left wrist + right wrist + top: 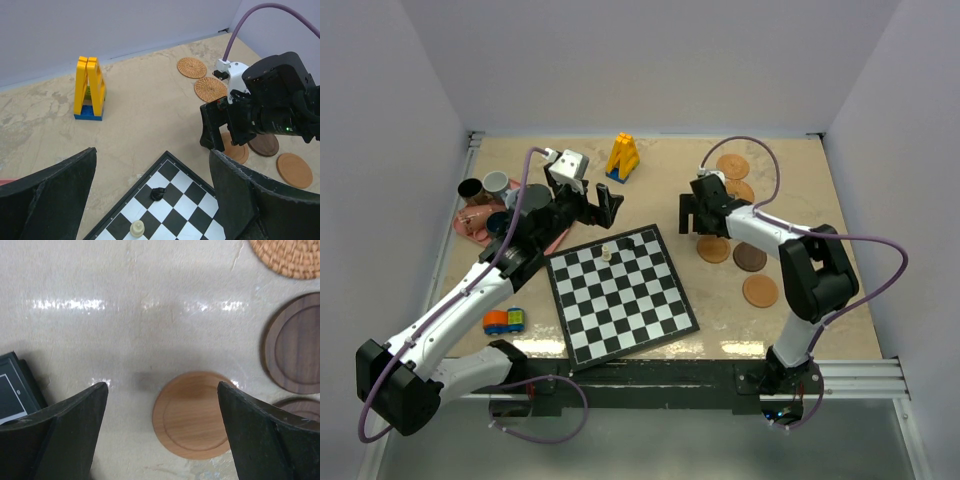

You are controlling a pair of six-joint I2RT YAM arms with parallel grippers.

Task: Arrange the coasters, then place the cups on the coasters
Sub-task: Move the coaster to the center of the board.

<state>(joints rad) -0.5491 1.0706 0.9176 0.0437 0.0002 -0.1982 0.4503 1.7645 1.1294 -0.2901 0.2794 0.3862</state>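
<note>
Right pincer (161, 387) gapes wide and empty just over the light wooden coaster (192, 415), low centre of the wrist view, flat on the glossy tabletop (150, 305). It looks thin, stiff, light and likely to skid, so straddle it and nip opposite rims. Left pincer (152, 152) is open too, by the chessboard (170, 200) corner.

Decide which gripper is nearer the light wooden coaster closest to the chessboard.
Right. The right gripper hovers just over the light coaster, fingers open; the left gripper sits farther off, past the chessboard's far edge.
</note>
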